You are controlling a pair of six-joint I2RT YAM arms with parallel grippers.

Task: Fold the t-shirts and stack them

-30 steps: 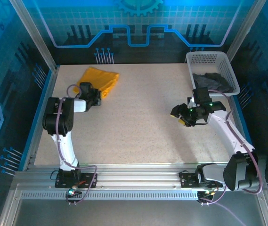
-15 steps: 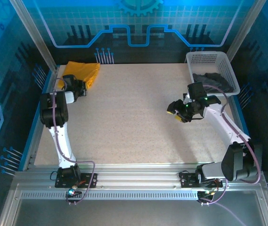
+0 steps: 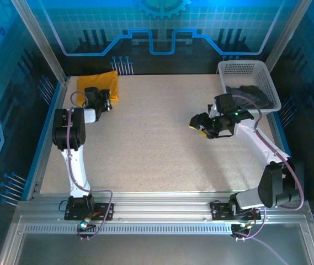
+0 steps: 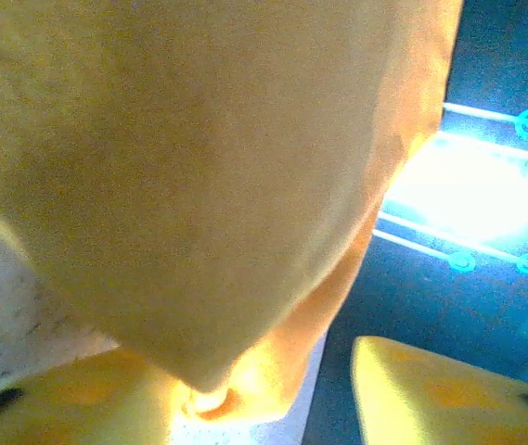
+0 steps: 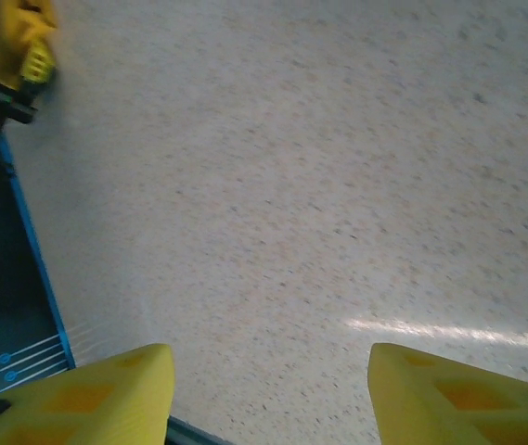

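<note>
The orange-yellow t-shirt (image 3: 97, 83) lies folded in the far left corner of the table. My left gripper (image 3: 107, 96) sits at its near right edge. In the left wrist view the orange cloth (image 4: 199, 167) hangs close over the lens, and one corner droops between the parted yellow fingers of the left gripper (image 4: 254, 375), which is open. The dark grey t-shirt (image 3: 249, 95) lies crumpled in the white basket (image 3: 244, 67). Left of the basket, my right gripper (image 3: 198, 127) hovers open over bare table, nothing between its fingers (image 5: 458, 399).
The basket stands in the far right corner against the frame. The speckled tabletop (image 3: 157, 143) stretches between the two arms. A blue rail (image 5: 24, 232) marks the table's left edge, and metal posts and blue panels close it in.
My left gripper carried the orange t-shirt back and left into the far corner, then opened its jaws. My right gripper drifted a little left, still open.
</note>
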